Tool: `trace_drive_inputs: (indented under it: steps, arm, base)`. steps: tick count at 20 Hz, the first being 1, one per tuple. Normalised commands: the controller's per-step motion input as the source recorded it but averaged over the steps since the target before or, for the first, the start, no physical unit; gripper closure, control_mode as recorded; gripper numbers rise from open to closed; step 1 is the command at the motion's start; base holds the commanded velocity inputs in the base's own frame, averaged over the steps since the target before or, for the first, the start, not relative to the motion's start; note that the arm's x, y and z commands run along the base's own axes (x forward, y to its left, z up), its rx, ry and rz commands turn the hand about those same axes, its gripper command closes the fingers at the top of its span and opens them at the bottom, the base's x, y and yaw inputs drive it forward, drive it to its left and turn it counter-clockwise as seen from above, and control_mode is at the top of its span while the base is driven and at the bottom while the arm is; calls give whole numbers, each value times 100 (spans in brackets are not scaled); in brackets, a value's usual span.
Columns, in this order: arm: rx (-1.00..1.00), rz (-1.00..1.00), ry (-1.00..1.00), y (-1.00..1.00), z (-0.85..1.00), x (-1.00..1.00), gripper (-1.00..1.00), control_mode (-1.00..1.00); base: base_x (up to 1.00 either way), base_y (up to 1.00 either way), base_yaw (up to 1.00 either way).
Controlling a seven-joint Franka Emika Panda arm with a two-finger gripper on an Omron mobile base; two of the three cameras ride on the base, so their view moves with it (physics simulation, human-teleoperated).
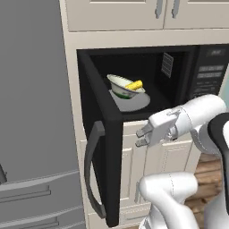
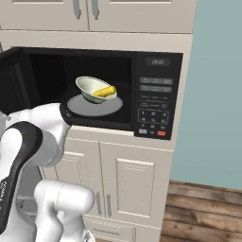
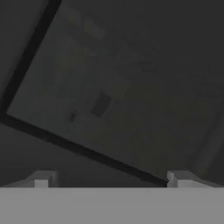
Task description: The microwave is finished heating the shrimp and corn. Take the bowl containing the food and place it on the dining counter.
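The black microwave (image 1: 210,71) (image 2: 156,94) stands open, its door (image 1: 103,147) swung out to the left. Inside, the bowl (image 1: 120,86) (image 2: 89,87) rests tilted on a grey glass plate (image 1: 139,102) (image 2: 94,107), with the yellow corn (image 1: 134,85) (image 2: 105,91) lying in it. The shrimp is hidden. My gripper (image 1: 141,137) (image 3: 110,181) is open and empty, below and in front of the cavity. Its fingers point left at the inner face of the door. It is well short of the bowl. The dining counter is out of view.
A grey fridge (image 1: 31,112) fills the left side next to the open door and its curved handle (image 1: 89,170). Cream cabinets sit above (image 1: 134,13) and below (image 2: 132,179) the microwave. A teal wall (image 2: 217,94) and wooden floor (image 2: 203,212) lie to the right.
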Motion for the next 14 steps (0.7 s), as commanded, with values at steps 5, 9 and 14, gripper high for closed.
trace_drive_inputs:
  steps: [5, 9, 14]
  arm:
    - [6, -54, 0, -90, 0, 25, -100, -100]
    - [9, -75, 0, -46, 0, 2, -100, -100]
    - [15, -61, 6, -18, 8, 30, -100, -100]
  base:
    - [0, 0, 0]
    - [0, 0, 0]
    - [0, 0, 0]
